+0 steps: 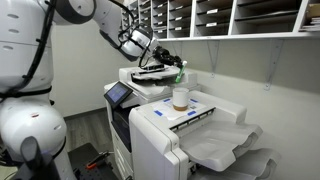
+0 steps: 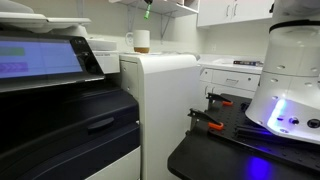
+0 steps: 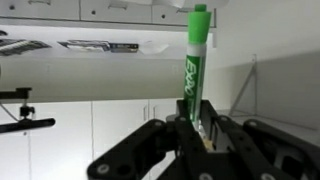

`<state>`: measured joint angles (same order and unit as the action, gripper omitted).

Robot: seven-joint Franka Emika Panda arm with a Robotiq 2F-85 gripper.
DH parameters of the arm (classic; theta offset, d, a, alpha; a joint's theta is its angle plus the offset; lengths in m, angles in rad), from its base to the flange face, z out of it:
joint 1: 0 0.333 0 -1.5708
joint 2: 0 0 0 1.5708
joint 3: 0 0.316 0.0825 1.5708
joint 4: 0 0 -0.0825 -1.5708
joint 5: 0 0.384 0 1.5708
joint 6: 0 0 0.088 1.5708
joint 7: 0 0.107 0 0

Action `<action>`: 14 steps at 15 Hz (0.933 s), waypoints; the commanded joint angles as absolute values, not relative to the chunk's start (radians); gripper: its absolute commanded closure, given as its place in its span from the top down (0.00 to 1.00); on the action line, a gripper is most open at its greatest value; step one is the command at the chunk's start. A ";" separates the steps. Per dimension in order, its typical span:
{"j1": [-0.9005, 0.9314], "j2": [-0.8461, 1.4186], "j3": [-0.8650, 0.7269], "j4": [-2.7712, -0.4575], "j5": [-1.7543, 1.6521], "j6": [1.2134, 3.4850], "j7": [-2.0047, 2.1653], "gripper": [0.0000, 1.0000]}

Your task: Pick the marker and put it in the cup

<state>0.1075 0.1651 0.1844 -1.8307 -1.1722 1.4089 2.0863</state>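
Gripper (image 3: 196,130): clamped on marker (image 3: 194,70) at one end, rest jutting free, prob. to clear the rim.
Cup (image 1: 180,98): upright on printer (image 1: 200,135) surface, mouth up, marker above & apart.

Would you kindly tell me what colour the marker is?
The marker is green with white lettering, clearest in the wrist view.

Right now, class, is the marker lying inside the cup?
No, the wrist view shows the marker standing upright, clamped in the tool.
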 commanded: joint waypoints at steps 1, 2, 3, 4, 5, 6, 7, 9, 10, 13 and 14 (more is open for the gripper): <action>0.146 0.244 0.160 -1.755 -1.250 1.384 2.066 0.05; 0.149 0.263 0.159 -1.746 -1.265 1.389 2.072 0.05; 0.152 0.279 0.157 -1.741 -1.279 1.396 2.083 0.05; 0.157 0.294 0.155 -1.737 -1.290 1.392 2.086 0.05; 0.158 0.306 0.154 -1.735 -1.288 1.397 2.085 0.05; 0.161 0.315 0.151 -1.739 -1.290 1.396 2.090 0.05; 0.162 0.320 0.151 -1.751 -1.284 1.402 2.085 0.05; 0.166 0.328 0.152 -1.771 -1.281 1.403 2.088 0.05; 0.168 0.329 0.151 -1.783 -1.286 1.403 2.090 0.05; 0.169 0.329 0.146 -1.824 -1.295 1.420 2.113 0.42; 0.163 0.321 0.150 -1.843 -1.283 1.444 2.114 0.38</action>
